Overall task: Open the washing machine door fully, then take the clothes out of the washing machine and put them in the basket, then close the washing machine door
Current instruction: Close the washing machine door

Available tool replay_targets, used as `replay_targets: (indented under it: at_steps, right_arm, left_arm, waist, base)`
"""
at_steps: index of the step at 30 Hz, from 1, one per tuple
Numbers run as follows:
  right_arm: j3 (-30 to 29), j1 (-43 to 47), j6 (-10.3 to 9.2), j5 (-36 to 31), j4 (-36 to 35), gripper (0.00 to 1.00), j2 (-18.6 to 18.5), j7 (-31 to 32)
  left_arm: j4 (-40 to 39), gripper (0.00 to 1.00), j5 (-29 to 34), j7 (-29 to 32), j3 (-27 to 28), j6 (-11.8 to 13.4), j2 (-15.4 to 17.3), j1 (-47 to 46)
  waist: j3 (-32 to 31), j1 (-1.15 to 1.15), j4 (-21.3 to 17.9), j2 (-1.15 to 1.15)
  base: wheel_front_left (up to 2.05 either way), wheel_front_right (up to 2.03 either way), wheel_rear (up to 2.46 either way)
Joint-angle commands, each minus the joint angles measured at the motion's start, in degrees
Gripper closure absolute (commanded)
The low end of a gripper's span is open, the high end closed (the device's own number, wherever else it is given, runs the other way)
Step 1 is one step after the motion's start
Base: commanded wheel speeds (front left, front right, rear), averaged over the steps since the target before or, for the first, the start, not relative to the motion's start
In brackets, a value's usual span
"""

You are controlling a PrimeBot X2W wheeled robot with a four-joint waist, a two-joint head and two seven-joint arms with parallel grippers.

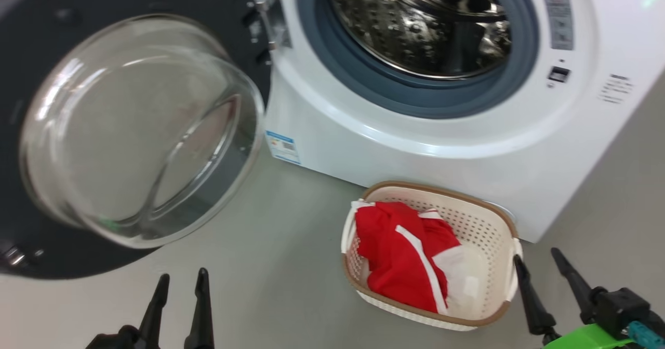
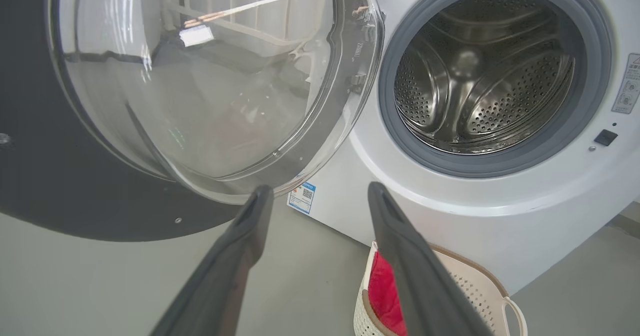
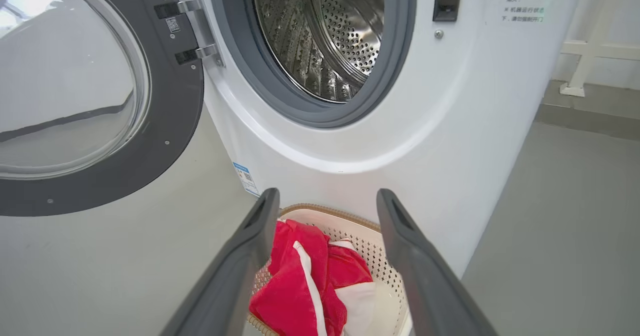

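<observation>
Smooth grey floor (image 1: 291, 245), matte and plain. Standing on it: white washing machine (image 1: 415, 151), and just in front of its lower panel, cream basket (image 1: 483, 224) with brown rim. Off to the machine's far side, white frame foot (image 3: 575, 88).

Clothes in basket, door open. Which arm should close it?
Left, probably. The washing machine door hangs open on the robot's left, just ahead of the open, empty left gripper. The right gripper sits beside the basket, farther from the door.
</observation>
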Motion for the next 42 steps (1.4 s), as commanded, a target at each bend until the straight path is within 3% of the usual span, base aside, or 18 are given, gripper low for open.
replay_targets:
  at_steps: [1,10,22,23,24,25,26,32,39,42]
  right_arm:
    - [2.5,-1.4,0.36,0.1,-0.7,0.00,-1.5,-0.4]
    - [7.8,-5.7,0.36,1.2,1.8,0.00,-3.2,-0.4]
    - [8.8,-6.5,0.36,1.9,2.4,0.00,-3.7,-0.4]
    - [8.6,-6.5,0.36,1.9,2.4,0.00,-3.7,-0.4]
    - [8.5,-6.4,0.36,1.8,2.3,0.00,-3.6,-0.4]
    - [8.4,-6.3,0.36,1.8,2.3,0.00,-3.6,-0.4]
    - [8.2,-6.3,0.36,1.8,2.2,0.00,-3.5,-0.4]
    - [7.6,-5.8,0.36,1.5,2.0,0.00,-2.9,-0.4]
    - [7.4,-5.9,0.36,1.3,2.0,0.00,-2.7,-0.4]
    - [7.2,-6.0,0.36,1.4,2.0,0.00,-2.7,-0.4]
  left_arm:
    - [-1.8,0.00,-0.7,-0.5,2.1,0.8,0.6,0.3]
    - [-4.5,0.00,-3.8,-0.5,3.4,3.5,0.6,2.0]
    - [-5.6,0.00,-5.0,-0.5,4.1,3.7,0.6,2.4]
    - [-5.8,0.24,-5.0,-0.5,4.3,3.5,0.6,2.2]
    - [-6.1,0.60,-5.1,-0.5,4.6,3.3,0.6,1.9]
    - [-6.5,0.74,-5.2,-0.5,4.9,3.1,0.6,1.6]
    - [-6.9,0.99,-5.1,-0.5,5.4,2.8,0.6,1.3]
    - [-12.0,1.00,-4.3,-0.5,10.9,-0.3,0.6,-2.2]
    - [-21.7,1.00,0.2,-0.5,23.2,-4.9,0.6,-10.2]
    - [-22.7,1.00,0.4,-0.5,27.6,-6.2,2.4,-15.3]
  waist:
    - [-0.2,0.00,2.8,0.00]
    - [0.8,0.00,3.6,0.00]
    - [1.2,0.00,3.6,0.00]
    - [1.2,0.00,3.6,0.00]
    - [1.3,0.00,3.6,0.00]
    - [1.4,0.00,3.7,0.00]
    - [1.5,0.00,3.7,0.00]
    - [2.0,0.00,3.9,0.00]
    - [2.3,0.00,3.9,0.00]
    - [2.4,0.00,3.9,0.00]
  base:
    - [0.00,0.00,0.00]
    - [0.00,0.00,0.00]
    - [0.00,0.00,0.00]
    - [0.00,0.00,0.00]
    - [0.00,0.00,0.00]
    - [0.00,0.00,0.00]
    - [0.00,0.00,0.00]
    - [0.00,0.00,0.00]
    - [0.00,0.00,0.00]
    - [0.00,0.00,0.00]
